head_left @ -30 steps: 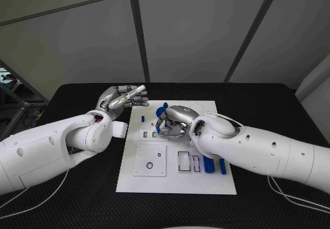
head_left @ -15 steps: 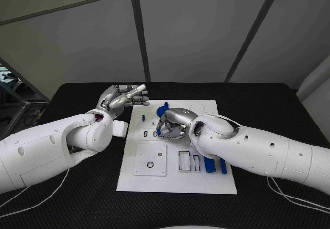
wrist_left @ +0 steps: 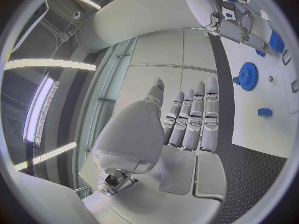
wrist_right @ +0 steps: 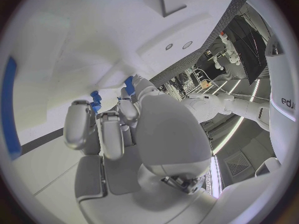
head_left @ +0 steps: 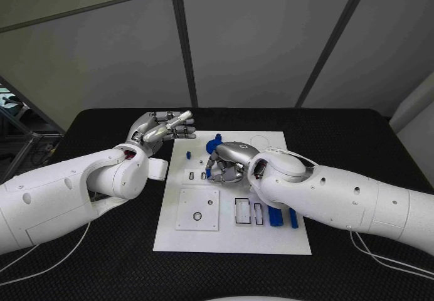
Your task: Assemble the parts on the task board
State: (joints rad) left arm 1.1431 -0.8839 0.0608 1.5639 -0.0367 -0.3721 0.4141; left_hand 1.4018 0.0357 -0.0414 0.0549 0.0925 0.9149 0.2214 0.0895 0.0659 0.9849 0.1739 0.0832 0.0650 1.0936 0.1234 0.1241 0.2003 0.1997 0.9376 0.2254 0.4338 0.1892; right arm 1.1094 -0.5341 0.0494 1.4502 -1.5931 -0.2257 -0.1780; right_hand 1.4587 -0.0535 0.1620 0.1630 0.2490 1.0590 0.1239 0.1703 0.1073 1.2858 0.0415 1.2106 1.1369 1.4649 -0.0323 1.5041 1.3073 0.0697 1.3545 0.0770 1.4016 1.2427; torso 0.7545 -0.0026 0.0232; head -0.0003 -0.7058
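Grey wall panels stood behind the black worktop (head_left: 108, 125) and its white task board (head_left: 231, 241). Over the last second my right hand (head_left: 228, 164) had barely shifted, fingers curled over a small blue part (wrist_right: 95, 100) at the board's middle, so I judged seating unfinished. My left hand (head_left: 163, 130) stayed raised beside the board, fingers straight and together, holding nothing.

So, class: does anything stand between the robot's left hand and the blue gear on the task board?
Nothing visible does. In the left wrist view, mostly bare black worktop lies between the left hand, raised with nothing in it, and the blue gear. The right hand is down over the board close beside the gear.
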